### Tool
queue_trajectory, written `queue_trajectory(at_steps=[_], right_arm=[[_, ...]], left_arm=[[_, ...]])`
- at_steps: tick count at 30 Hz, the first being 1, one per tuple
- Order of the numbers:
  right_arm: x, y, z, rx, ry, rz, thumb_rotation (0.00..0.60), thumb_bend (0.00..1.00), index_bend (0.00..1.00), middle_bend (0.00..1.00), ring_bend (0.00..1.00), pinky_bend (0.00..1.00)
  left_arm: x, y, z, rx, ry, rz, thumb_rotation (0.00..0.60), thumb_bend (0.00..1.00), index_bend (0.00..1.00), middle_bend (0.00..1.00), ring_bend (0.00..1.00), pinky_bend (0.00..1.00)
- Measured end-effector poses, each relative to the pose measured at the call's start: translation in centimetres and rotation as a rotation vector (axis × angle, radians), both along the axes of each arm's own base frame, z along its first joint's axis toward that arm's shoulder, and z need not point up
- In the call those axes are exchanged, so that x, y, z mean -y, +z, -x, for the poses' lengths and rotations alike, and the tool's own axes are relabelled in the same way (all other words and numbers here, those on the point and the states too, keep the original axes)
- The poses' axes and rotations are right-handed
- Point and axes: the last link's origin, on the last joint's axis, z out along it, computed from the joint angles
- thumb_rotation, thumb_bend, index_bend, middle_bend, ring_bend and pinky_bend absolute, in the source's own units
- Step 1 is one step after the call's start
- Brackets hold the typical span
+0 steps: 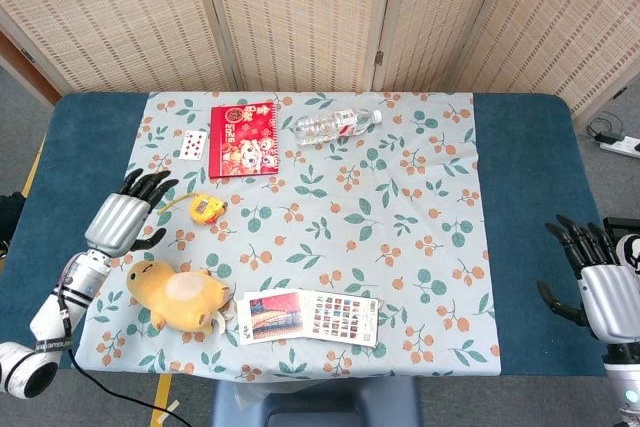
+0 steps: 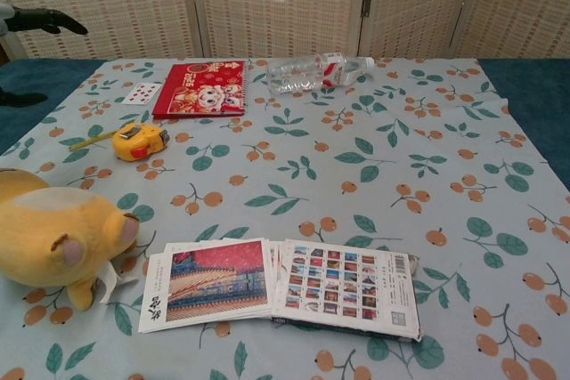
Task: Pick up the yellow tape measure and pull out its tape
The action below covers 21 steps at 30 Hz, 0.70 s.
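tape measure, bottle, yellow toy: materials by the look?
Yellow tape measure: hard, slightly glossy case, likely plastic; short yellow tape sticks out, material unclear.
Water bottle: clear thin plastic, see-through with ridges, lying on its side.
Plush toy: soft fuzzy fabric, matte, rounded stuffed shape.
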Motion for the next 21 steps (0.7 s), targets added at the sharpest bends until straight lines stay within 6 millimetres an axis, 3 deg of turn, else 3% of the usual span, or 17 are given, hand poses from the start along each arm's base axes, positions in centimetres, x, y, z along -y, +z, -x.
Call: queue_trajectory(at_steps=[10,21], right_arm=[[-0.2,0.2,0.5,-0.005,-0.026,0.006,0.600,0.39,0.13,0.10,0.11,0.00],[0.3,-0.1,0.6,-0.013,-0.038,-0.001,0.600,0.39,0.12,0.10,0.12,0.00]], left_arm=[[-4.0,-3.8,0.7,-0.093,0.028,0.091,0.600,0.40,0.13,0.09,0.12,0.00],[-6.0,-7.4,1.7,-0.205,0.063,0.154,0.600,0.40,0.12,0.09,0.12,0.00]])
